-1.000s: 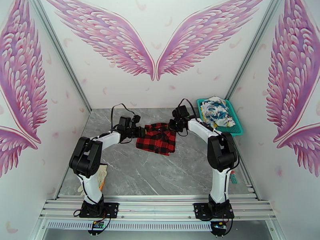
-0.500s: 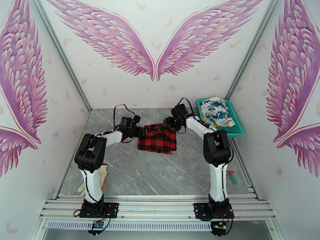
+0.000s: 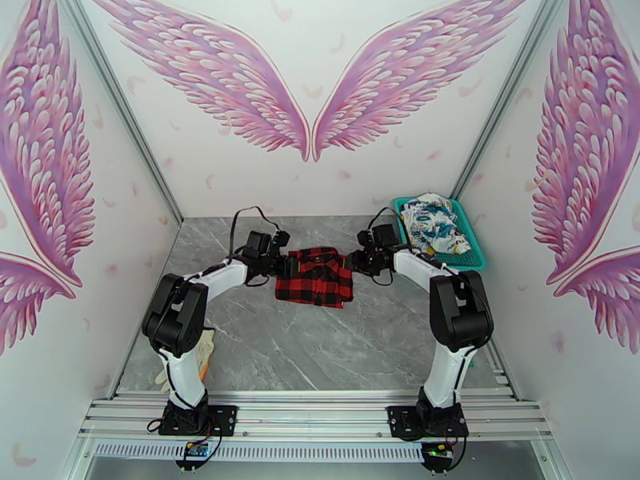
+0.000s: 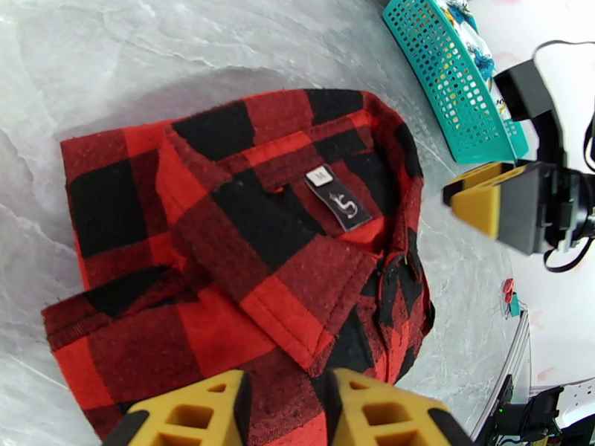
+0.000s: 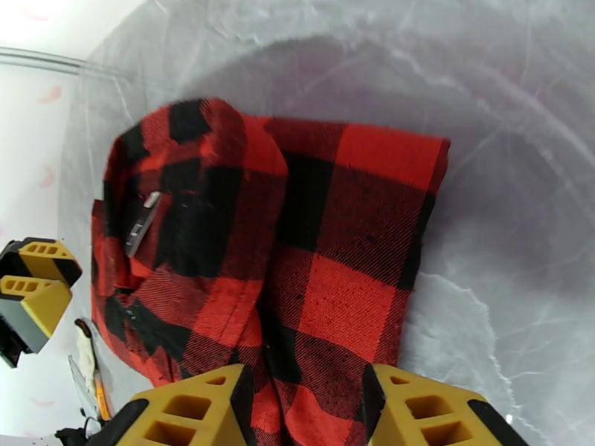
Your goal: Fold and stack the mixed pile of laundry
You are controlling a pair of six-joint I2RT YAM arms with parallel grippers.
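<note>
**Red-and-black shirt [image 3: 314,275] lies folded, both grippers loose**

It rests flat on the grey table [image 3: 320,346], collar label up, between my 2 grippers. My left gripper [image 4: 286,410] has its jaws apart over one edge; my right gripper [image 5: 309,410], jaws apart too, clamps nothing. The white printed garment [image 3: 432,222] sits in the teal basket [image 3: 468,264].

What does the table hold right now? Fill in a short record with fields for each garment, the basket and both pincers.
Shirt: red-and-black checked flannel shirt, folded, lying flat on the grey marble table
Second garment: white printed cloth garment, bunched up
Basket: teal plastic mesh basket, far right corner, holding the white garment
Left pincer: open, by the shirt's left edge
Right pincer: open, by the shirt's right edge
</note>
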